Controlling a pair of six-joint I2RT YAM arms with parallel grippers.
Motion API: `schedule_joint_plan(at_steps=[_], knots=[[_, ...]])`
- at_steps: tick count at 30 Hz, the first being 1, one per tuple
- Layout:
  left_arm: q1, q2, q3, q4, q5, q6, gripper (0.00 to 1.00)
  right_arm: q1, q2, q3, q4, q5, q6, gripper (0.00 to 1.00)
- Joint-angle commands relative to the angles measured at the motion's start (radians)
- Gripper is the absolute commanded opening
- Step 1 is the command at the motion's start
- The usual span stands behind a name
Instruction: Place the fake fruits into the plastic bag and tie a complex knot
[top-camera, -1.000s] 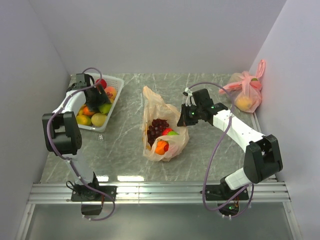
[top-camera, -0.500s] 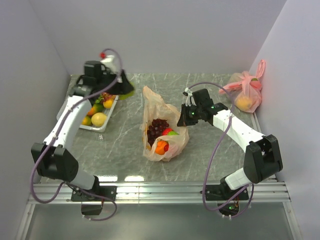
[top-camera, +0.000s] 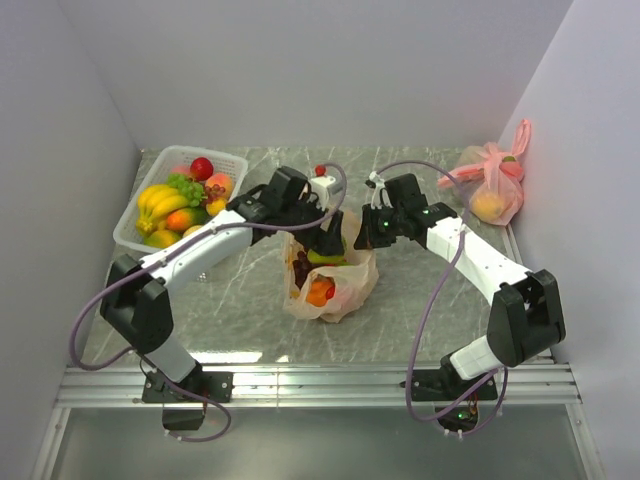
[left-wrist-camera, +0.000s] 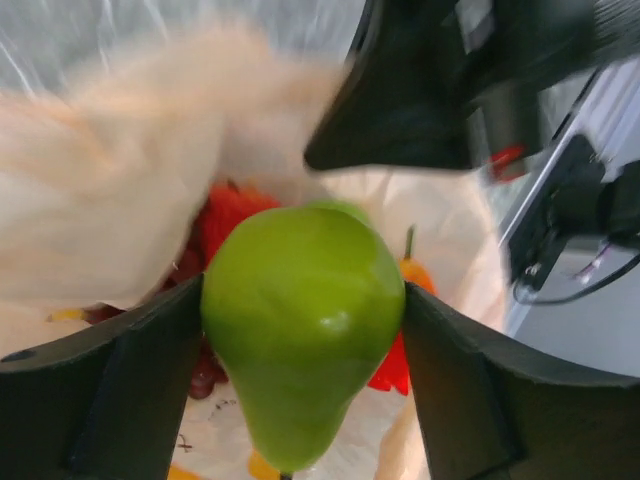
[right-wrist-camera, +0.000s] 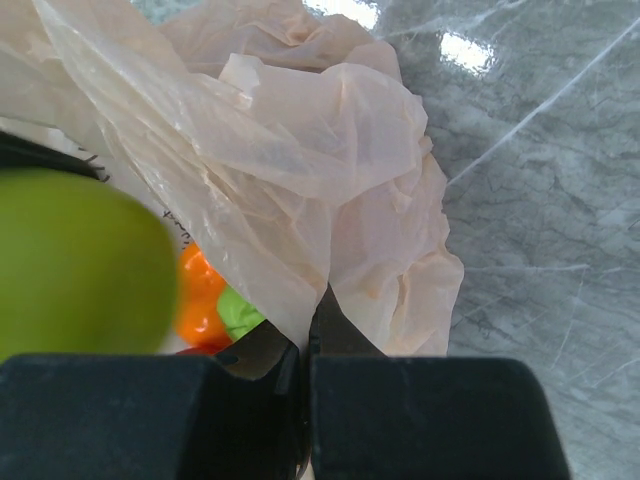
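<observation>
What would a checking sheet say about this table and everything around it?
Surface: grey marbled table.
Job's things: peach bag lies open mid-table with an orange fruit inside; bananas and other fruit sit in the white basket, rear left.
Clutter: tied pink bag, rear right corner.
Grippers: left gripper holds a green pear over the bag's mouth; right gripper is shut on the bag's edge.
Cables: a purple cable loops beside each arm.
Surroundings: plain walls on three sides; metal rail along the near edge.

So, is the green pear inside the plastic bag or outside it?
Outside, not yet released. The left gripper holds the green pear between its fingers, right over the plastic bag's open mouth.
</observation>
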Motion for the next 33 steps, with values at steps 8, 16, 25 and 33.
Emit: schedule_joint_plan(at_steps=[8, 16, 25, 33], knots=[[0.007, -0.014, 0.191, -0.112, -0.075, 0.049, 0.99, -0.003, 0.038, 0.093, 0.012, -0.023, -0.055, 0.0], [0.075, -0.121, 0.15, -0.337, 0.215, 0.3, 0.96, -0.006, 0.11, 0.144, 0.034, -0.022, -0.072, 0.0], [0.006, -0.147, 0.014, -0.346, 0.174, 0.368, 0.98, -0.003, 0.139, 0.179, 0.041, -0.023, -0.078, 0.0], [-0.06, -0.095, -0.033, -0.278, 0.174, 0.302, 0.88, -0.003, 0.144, 0.184, 0.044, -0.035, -0.073, 0.0]])
